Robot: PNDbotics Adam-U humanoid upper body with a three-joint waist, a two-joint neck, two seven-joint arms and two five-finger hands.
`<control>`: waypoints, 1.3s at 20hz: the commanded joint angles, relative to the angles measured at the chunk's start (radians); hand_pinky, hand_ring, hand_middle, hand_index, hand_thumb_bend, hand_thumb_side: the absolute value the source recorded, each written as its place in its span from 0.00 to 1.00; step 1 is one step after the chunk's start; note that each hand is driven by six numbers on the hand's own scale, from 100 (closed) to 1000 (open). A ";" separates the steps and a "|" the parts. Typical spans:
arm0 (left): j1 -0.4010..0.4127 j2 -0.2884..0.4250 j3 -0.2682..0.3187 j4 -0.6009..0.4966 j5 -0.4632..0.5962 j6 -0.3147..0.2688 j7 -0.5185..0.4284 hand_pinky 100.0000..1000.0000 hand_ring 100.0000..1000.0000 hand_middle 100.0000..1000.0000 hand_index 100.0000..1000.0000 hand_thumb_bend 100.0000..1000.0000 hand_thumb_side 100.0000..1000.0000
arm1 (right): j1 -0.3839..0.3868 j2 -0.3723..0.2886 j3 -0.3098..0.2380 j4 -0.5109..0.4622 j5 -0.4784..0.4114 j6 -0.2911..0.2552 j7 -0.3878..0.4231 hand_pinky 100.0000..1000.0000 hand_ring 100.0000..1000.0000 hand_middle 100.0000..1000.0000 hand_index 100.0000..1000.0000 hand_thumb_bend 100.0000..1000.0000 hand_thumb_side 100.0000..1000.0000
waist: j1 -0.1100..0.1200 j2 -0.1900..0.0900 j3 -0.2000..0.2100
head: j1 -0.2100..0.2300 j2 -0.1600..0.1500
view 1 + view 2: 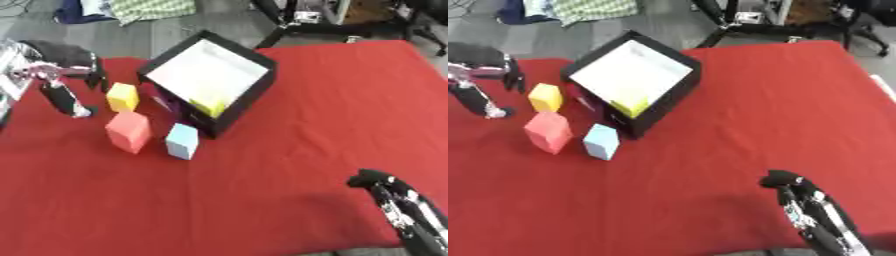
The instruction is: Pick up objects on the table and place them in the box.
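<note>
The left hand (54,75) is showing black finger segments joined by silver metal parts with a pinkish tinge near the wrist, while the right hand (404,207) is showing slim black fingers flecked with small silver-white joint pieces.

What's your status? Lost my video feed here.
Left hand open beside yellow block, holding nothing. Right hand idle, low right. Pink block and blue block outside box. Nothing blocking.
</note>
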State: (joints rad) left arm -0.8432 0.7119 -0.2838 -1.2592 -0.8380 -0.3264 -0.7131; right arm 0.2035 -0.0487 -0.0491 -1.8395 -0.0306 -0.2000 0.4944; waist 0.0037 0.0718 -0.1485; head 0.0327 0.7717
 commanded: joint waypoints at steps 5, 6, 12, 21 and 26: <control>-0.044 0.019 -0.020 -0.021 0.008 -0.007 -0.056 0.77 0.70 0.68 0.88 0.35 0.42 | -0.004 -0.014 -0.005 -0.008 -0.004 0.000 -0.001 1.00 0.78 0.68 0.80 0.00 0.50 | 0.000 -0.029 -0.006 | -0.005 -0.002; -0.041 0.023 -0.035 -0.025 0.000 -0.021 -0.085 0.79 0.74 0.75 0.94 0.45 0.55 | -0.005 -0.014 -0.004 -0.008 -0.004 0.000 -0.001 1.00 0.78 0.68 0.80 0.00 0.49 | 0.000 -0.029 -0.007 | -0.005 -0.002; -0.015 0.022 -0.125 -0.029 -0.065 -0.127 -0.191 0.82 0.83 0.88 1.00 0.66 0.72 | -0.005 -0.016 -0.002 -0.008 -0.004 0.000 0.001 1.00 0.78 0.68 0.80 0.00 0.50 | 0.001 -0.027 -0.007 | -0.006 -0.002; 0.024 -0.038 -0.166 0.051 -0.157 -0.193 -0.182 0.82 0.82 0.87 1.00 0.64 0.62 | -0.006 -0.015 -0.001 -0.008 -0.005 -0.001 0.002 1.00 0.78 0.68 0.80 0.00 0.50 | -0.001 -0.023 -0.009 | -0.010 -0.002; 0.036 -0.064 -0.153 0.106 -0.221 -0.204 -0.101 0.81 0.82 0.87 1.00 0.62 0.57 | -0.007 -0.015 -0.001 -0.008 -0.005 -0.001 0.001 1.00 0.78 0.68 0.80 0.00 0.50 | -0.002 -0.022 -0.009 | -0.013 -0.002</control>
State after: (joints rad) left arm -0.7935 0.6359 -0.4517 -1.1566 -1.0428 -0.4059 -0.7128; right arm 0.2027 -0.0496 -0.0490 -1.8393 -0.0314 -0.1996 0.4952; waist 0.0037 0.0715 -0.1568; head 0.0233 0.7717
